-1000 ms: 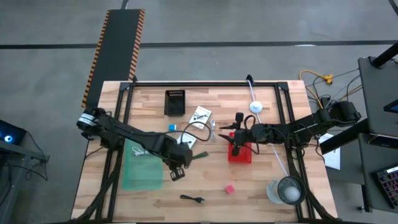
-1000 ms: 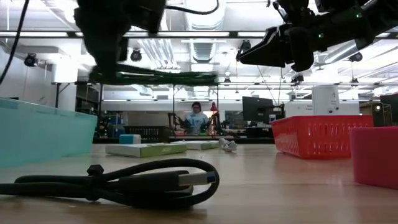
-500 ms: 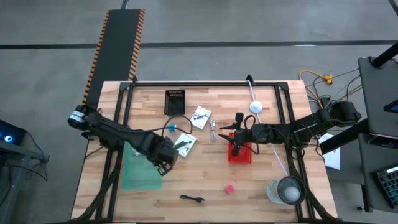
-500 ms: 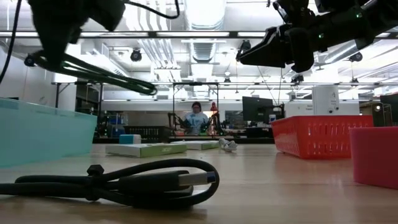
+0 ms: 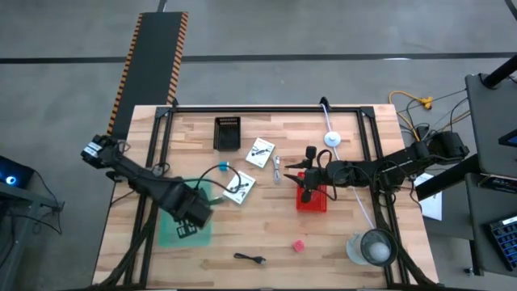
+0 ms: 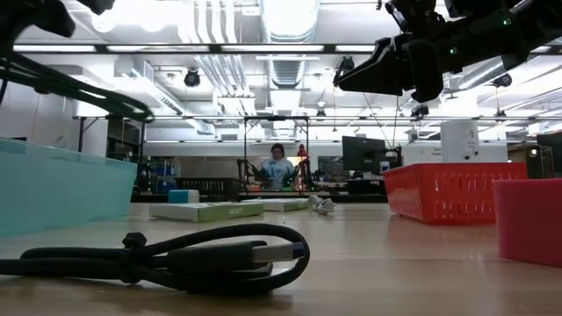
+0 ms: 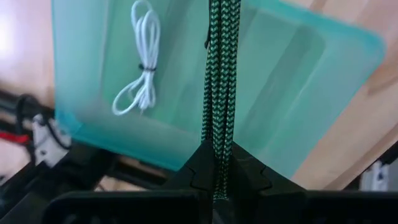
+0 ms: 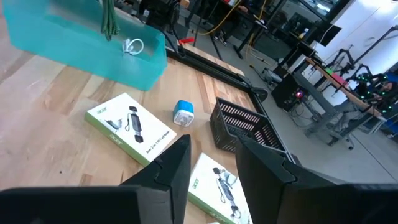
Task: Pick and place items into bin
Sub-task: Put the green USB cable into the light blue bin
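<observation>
My left gripper (image 5: 201, 206) is shut on a green braided cable (image 7: 217, 74) and hovers over the teal bin (image 5: 174, 230). A white cable bundle (image 7: 142, 81) lies on the bin's floor. My right gripper (image 5: 305, 188) hangs open above the red basket (image 5: 312, 202), touching nothing. Two white packets (image 5: 259, 151) (image 5: 239, 187), a blue cube (image 5: 224, 165), a red cube (image 5: 298, 244) and a black cable (image 5: 250, 258) lie flat on the table. My left gripper pinches the folded green cable (image 7: 217, 163) between its two fingers (image 7: 245, 171). Several strands run out ahead of the fingers. The cable is lifted clear over the bin and droops slightly at its free end (image 6: 132, 110).
A black mesh basket (image 5: 227, 133) stands near the far edge. A large clear round container (image 5: 374, 246) sits at the near right corner. A white cord (image 5: 335, 149) runs along the right side. A small white piece (image 5: 277, 168) lies beside the packets. A person stands far behind the table (image 6: 277, 167).
My left gripper has carried the green cable toward the table's left edge, from beside the near packet to above the teal bin, still shut on it. The cable stays lifted clear throughout. My right arm has kept still.
</observation>
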